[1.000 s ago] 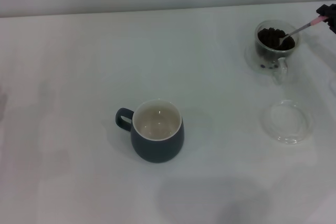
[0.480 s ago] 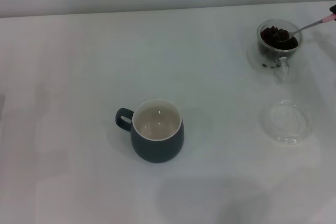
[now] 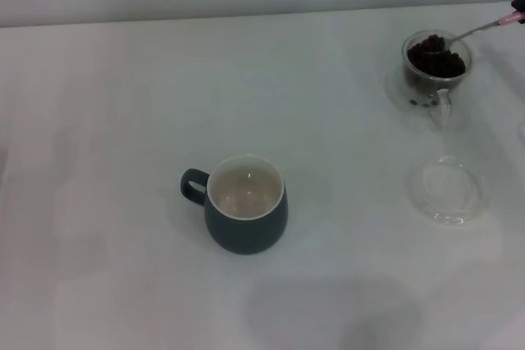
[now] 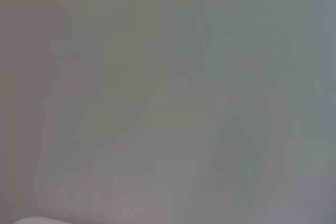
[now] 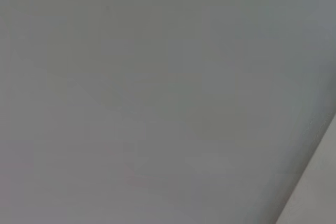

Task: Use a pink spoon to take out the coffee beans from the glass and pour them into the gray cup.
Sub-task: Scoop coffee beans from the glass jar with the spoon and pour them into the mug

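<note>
The glass [image 3: 432, 71] stands at the far right of the table, holding coffee beans [image 3: 436, 61]. The pink spoon [image 3: 472, 31] slants over the glass's rim, its metal bowl carrying a few beans just above the pile. Its pink handle end reaches the right edge of the head view, where a dark sliver of my right gripper [image 3: 520, 7] holds it. The gray cup [image 3: 244, 204] stands near the table's middle, handle to the left, its cream inside showing no beans. My left gripper is out of view. Both wrist views show only blank grey.
A flat clear glass saucer [image 3: 449, 189] lies on the white table [image 3: 123, 120], in front of the glass. The table's far edge meets a pale wall at the back.
The spoon's bowl has risen out of the bean pile with beans in it. My right gripper has drawn back to the right, almost out of the head view.
</note>
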Tool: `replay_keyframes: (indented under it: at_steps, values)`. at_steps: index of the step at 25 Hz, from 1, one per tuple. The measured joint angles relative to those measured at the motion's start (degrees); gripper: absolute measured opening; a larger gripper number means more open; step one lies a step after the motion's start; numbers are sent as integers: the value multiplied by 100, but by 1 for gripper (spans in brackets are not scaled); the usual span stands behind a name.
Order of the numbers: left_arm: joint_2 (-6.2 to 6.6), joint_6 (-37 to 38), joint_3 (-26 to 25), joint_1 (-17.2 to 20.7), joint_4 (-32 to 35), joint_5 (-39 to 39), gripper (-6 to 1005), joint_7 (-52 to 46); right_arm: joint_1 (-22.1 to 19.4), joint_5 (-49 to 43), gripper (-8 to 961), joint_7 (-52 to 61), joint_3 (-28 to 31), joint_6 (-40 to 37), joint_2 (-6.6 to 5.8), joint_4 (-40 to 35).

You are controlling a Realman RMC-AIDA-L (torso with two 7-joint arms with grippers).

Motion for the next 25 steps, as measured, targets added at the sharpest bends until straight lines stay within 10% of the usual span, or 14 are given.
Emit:
replay_keyframes:
  at_steps: [25]
  values:
    - [3,349,0,-241,15,-3,760,0,173,37,148,632,-856,1295,-216,96]
